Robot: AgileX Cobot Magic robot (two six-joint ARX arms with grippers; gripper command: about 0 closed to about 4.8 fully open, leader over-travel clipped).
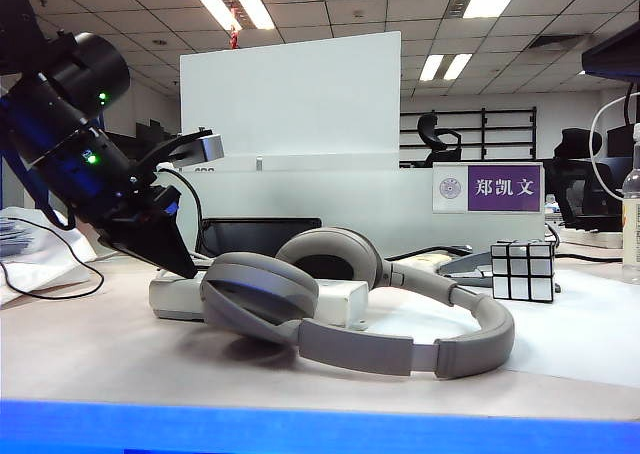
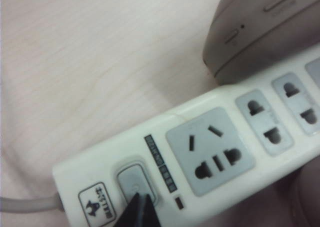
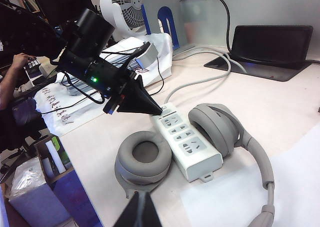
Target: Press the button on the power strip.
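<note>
The off-white power strip (image 2: pixel 210 137) lies on the table, with its pale grey cable (image 2: pixel 25 203) leaving one end. Its grey button (image 2: pixel 131 179) sits beside the logo at that cable end. My left gripper (image 2: pixel 141 198) is shut, and its black tips are together over the button's edge. In the exterior view the left gripper (image 1: pixel 186 269) points down onto the left end of the power strip (image 1: pixel 172 296). My right gripper (image 3: pixel 141 196) is shut on nothing and hangs high to the right of the headphones (image 3: pixel 142 159). It shows at the right edge of the exterior view.
Grey over-ear headphones (image 1: pixel 400 349) straddle the power strip, one cup on each side. A mirrored cube (image 1: pixel 523 271) and a bottle (image 1: pixel 631 224) stand at the right. A black pad (image 3: pixel 272 44), a fan (image 3: pixel 127 7) and papers (image 3: pixel 75 94) lie further back.
</note>
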